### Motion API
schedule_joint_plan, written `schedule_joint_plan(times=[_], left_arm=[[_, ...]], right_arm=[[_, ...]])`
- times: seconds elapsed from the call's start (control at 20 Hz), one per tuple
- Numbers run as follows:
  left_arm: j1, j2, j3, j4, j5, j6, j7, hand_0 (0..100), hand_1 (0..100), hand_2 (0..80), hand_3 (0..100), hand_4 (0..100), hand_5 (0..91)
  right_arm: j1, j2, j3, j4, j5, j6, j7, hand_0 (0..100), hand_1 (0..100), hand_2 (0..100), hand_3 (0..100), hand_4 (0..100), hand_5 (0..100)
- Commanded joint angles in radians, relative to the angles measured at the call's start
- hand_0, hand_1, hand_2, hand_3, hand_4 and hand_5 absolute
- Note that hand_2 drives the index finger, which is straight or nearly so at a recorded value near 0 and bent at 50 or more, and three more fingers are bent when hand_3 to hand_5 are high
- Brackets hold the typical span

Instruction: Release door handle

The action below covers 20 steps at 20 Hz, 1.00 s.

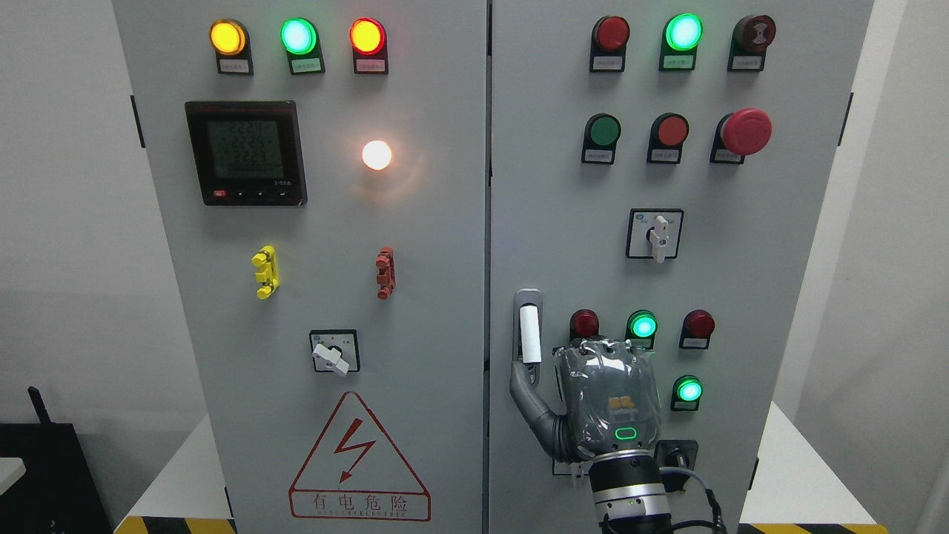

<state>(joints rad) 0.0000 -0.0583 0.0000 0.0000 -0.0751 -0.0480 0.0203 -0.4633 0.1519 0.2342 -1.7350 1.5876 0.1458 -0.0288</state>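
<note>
– Progress on the release, starting from the right hand point(608, 393)?
– Seeing it rising from the bottom edge, right of middle, back plate facing the camera. Reading it as curled shut and clamping nothing, with only 1 thumb point(528, 404) stretching out leftward and touching, or just overlapping, the lower end of the door handle point(529, 334).
– Judging the release as done, then?
– Calling it not begun, the hand still shut: not wrapping the lever, merely brushing it. Leaving that contact to break, then pulling the hand clear.
– Locating the handle itself?
– Finding it upright at the left edge of the right door point(741, 297), just left of 1 red lamp point(584, 323) and 1 lit green lamp point(642, 325) above the knuckles. Seeing the 2 doors lying flush. Not spotting the left hand anywhere.
</note>
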Motion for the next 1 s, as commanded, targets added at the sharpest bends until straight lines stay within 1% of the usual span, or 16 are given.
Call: schedule_joint_plan(times=[0.0,0.95], left_arm=[[-0.003,0.000,0.002,0.009,0.000,0.000,0.000,12,39,0.0,0,0,0.0],[-0.002,0.000,0.002,0.009,0.000,0.000,0.000,12,39,0.0,0,0,0.0]], right_arm=[[0.000,0.000,0.000,0.000,0.000,0.014,0.000,49,0,97,100,89,97],[0.000,0.000,-0.001,-0.001,0.000,0.023,0.000,50,0,97,100,89,98]])
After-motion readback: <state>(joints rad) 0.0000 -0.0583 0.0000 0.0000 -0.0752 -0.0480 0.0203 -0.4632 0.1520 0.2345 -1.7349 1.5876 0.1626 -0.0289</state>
